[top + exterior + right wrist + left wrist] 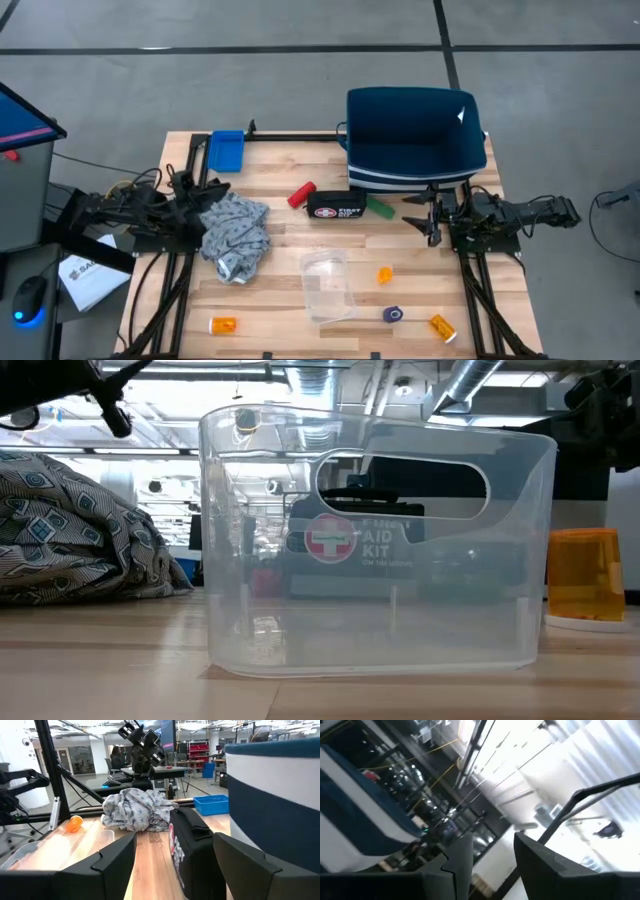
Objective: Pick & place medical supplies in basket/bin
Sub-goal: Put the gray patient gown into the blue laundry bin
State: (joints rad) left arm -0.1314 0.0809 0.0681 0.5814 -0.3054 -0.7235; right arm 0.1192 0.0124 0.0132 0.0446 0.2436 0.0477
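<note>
The grey mottled cloth (236,236) lies bunched on the table's left half, and also shows in the low view (80,535) and right wrist view (137,810). A red roll (301,193), a green roll (379,207) and a blue roll (392,314) rest on the wood. Three orange pill bottles (385,275) (223,325) (442,327) lie toward the near edge. The navy striped bin (415,140) stands at the far right. My left gripper (492,839) (190,185) is open and tipped upward, just left of the cloth. My right gripper (174,840) is open near the green roll (421,215), pointing at the black first aid kit (187,845).
A black first aid kit (336,204) lies between the red and green rolls. A clear plastic container (326,285) stands at the table's middle near side, filling the low view (375,540). A small blue tray (226,150) sits at the far left corner.
</note>
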